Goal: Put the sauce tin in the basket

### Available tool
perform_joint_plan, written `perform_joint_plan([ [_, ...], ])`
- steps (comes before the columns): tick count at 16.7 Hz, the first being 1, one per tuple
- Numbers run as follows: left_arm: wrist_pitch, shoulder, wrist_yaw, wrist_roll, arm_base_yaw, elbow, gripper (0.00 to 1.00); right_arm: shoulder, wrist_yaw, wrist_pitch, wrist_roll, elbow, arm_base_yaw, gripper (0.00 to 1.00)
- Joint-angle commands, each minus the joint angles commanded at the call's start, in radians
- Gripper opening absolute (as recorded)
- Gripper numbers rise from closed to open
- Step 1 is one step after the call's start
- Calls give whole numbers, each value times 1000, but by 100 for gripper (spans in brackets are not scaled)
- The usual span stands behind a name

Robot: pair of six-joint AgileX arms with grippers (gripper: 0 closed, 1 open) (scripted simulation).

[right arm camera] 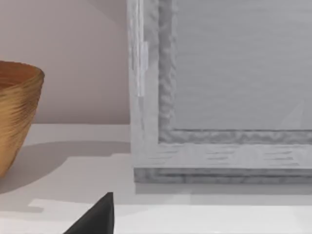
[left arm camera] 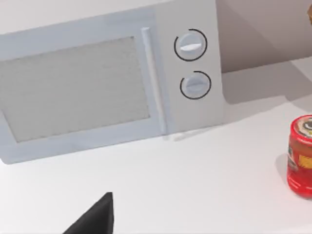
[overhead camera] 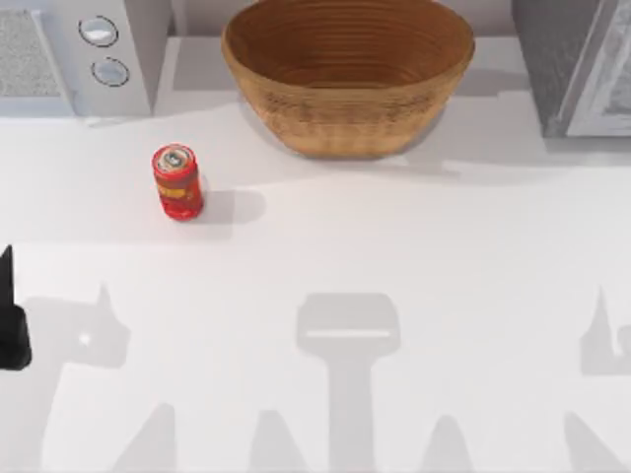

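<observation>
A: Start with your biggest pieces. The white bench point(overhead camera: 414, 256) carries a microwave point(overhead camera: 89, 54) at the far left and a grey appliance point(overhead camera: 577, 64) at the far right. Between them, at the far middle, you have the basket point(overhead camera: 347, 74), with nothing in it that I can see.

B: And the sauce tin point(overhead camera: 177, 181)?

A: It stands upright on the bench, left of the basket and nearer to you, well apart from it and just in front of the microwave. Nothing touches it.

B: My tools?

A: Your left tool point(overhead camera: 12, 320) sits at the near left edge, well apart from the tin; I cannot tell how wide its fingers stand. From your right tool, one dark fingertip point(right arm camera: 95, 219) shows in the right wrist view, facing the grey appliance; its spread I cannot tell either.

B: What could go wrong?

A: The tin is small and round. If you come in off-centre, I judge you could tip it or roll it toward the microwave. Carry it too low and you could strike the basket's tall rim.
</observation>
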Motion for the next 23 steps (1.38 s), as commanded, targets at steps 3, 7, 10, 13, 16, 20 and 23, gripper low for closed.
perform_joint_plan([
  [3, -69, 165, 92, 129, 37, 124, 100, 0, 0, 0, 0, 0, 0, 100],
  [7, -164, 383, 217, 299, 83, 287, 100, 0, 0, 0, 0, 0, 0, 100],
  [10, -233, 539, 308, 420, 114, 401, 100, 0, 0, 0, 0, 0, 0, 100],
  [13, -303, 693, 399, 540, 141, 510, 100, 0, 0, 0, 0, 0, 0, 100],
  [16, -372, 844, 490, 659, 166, 617, 100, 0, 0, 0, 0, 0, 0, 100],
  [20, -463, 1036, 606, 817, 193, 755, 100, 0, 0, 0, 0, 0, 0, 100],
  [23, -531, 1174, 689, 933, 209, 855, 100, 0, 0, 0, 0, 0, 0, 100],
])
